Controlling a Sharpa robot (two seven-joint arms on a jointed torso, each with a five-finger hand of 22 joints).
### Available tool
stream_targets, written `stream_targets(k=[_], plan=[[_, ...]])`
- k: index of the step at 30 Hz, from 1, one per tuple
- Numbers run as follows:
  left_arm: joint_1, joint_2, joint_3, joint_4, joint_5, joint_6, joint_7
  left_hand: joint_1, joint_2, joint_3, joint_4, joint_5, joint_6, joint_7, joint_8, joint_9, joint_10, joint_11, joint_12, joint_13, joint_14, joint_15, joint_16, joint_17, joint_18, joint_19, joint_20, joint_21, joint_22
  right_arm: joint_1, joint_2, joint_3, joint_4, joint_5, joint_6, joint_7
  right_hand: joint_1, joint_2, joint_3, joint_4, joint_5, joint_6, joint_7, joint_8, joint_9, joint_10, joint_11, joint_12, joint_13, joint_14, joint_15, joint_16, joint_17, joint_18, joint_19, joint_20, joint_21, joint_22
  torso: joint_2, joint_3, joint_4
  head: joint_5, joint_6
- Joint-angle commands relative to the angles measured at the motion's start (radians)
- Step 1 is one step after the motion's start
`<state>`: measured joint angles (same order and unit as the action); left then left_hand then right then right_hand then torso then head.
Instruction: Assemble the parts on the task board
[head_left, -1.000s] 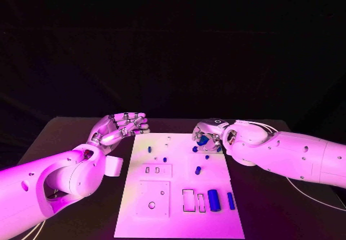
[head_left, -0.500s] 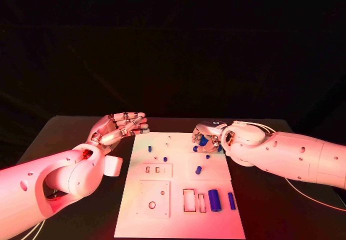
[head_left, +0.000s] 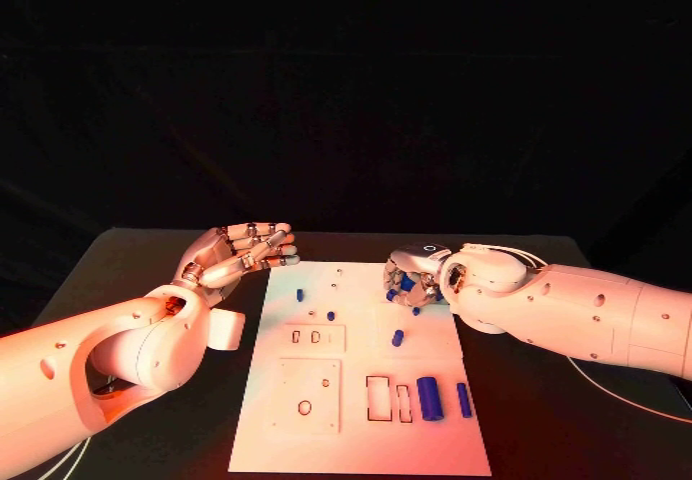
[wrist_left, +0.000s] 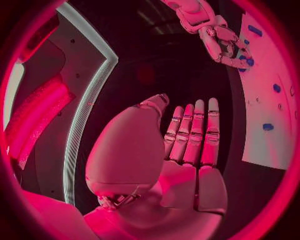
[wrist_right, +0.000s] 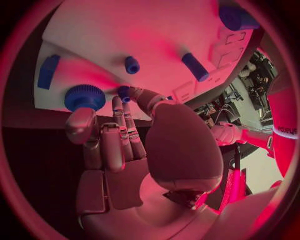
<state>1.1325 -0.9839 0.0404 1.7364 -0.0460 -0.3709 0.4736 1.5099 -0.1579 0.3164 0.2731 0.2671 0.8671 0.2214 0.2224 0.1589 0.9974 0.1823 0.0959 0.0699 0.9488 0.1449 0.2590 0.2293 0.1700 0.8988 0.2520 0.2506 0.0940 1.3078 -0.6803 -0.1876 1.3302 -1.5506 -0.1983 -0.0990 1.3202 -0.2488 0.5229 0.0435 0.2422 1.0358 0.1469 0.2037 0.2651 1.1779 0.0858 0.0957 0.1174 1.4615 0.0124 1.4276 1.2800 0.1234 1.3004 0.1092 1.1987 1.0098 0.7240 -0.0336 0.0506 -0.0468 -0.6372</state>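
Observation:
The white task board (head_left: 361, 440) lies mid-table. My right hand (head_left: 414, 272) is low over its far right corner, thumb and fingertips (wrist_right: 117, 104) around a small blue peg, a round blue knurled knob (wrist_right: 84, 96) lying beside them; blue shows between the fingers (head_left: 405, 283). Another small blue peg (wrist_right: 124, 91) stands just past one fingertip. My left hand (head_left: 238, 255) hovers off the far left corner, palm sideways, fingers together, holding nothing (wrist_left: 187, 145). On the board lie small pegs (head_left: 300, 296) (head_left: 330, 317) (head_left: 397, 339), a thick blue cylinder (head_left: 428, 399) and a thin blue bar (head_left: 463, 400).
Two raised white plates (head_left: 313, 340) (head_left: 307, 395) with cut-outs sit on the board's left half, and rectangular slots (head_left: 376, 398) lie beside the thick cylinder. Black table (head_left: 173, 440) borders the board on both sides. A thin cable (head_left: 620, 388) runs under my right arm.
My right hand has sunk a little toward the board's far right corner. The left hand has stayed put.

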Motion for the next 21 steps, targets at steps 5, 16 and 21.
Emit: stream_targets(k=[5,16,21], plan=[[0.002,0.001,0.001,0.002,0.004,0.023,0.001,0.000,-0.010,0.008,0.000,-0.006,-0.004,0.014,-0.002,0.001,0.000,0.004,-0.002,-0.002,-0.008,0.002,-0.006,0.001,0.013,0.004,0.001,0.000,-0.001,-0.003,0.005,0.000,-0.004,-0.013,0.023,-0.005,0.004,0.004,0.010,0.001,0.002,0.009,0.000,0.006,0.002,0.011,-0.001,0.004,0.000,0.058,-0.006,0.008,0.004,-0.017,0.008,0.000,0.007,0.002,0.002,-0.0006,0.0020,-0.002,0.000],[0.003,0.002,0.001,0.001,0.004,0.026,-0.002,0.000,-0.009,0.009,-0.001,-0.006,-0.004,0.015,-0.002,0.001,0.000,0.005,-0.004,-0.002,-0.009,0.002,-0.007,0.002,0.013,0.003,0.001,-0.001,-0.002,-0.003,0.012,0.000,-0.009,-0.018,-0.024,-0.015,0.027,0.055,0.065,-0.006,0.002,0.047,-0.017,0.042,0.034,0.063,-0.020,0.022,0.009,0.059,-0.022,0.022,0.017,-0.019,0.012,-0.012,0.031,0.036,0.004,-0.0002,0.0016,-0.003,0.002],[0.003,0.002,0.001,0.000,0.004,0.027,-0.003,0.000,-0.009,0.009,-0.001,-0.006,-0.004,0.015,-0.002,0.001,0.000,0.005,-0.004,-0.002,-0.009,0.002,-0.007,0.002,0.013,0.003,0.001,-0.001,-0.002,-0.003,0.017,0.000,-0.011,-0.029,-0.045,-0.032,0.031,0.063,0.074,-0.012,0.001,0.052,-0.018,0.050,0.042,0.069,-0.022,0.022,0.010,0.059,-0.024,0.024,0.019,-0.020,0.012,-0.015,0.036,0.043,0.004,-0.0016,0.0024,-0.005,0.003]])
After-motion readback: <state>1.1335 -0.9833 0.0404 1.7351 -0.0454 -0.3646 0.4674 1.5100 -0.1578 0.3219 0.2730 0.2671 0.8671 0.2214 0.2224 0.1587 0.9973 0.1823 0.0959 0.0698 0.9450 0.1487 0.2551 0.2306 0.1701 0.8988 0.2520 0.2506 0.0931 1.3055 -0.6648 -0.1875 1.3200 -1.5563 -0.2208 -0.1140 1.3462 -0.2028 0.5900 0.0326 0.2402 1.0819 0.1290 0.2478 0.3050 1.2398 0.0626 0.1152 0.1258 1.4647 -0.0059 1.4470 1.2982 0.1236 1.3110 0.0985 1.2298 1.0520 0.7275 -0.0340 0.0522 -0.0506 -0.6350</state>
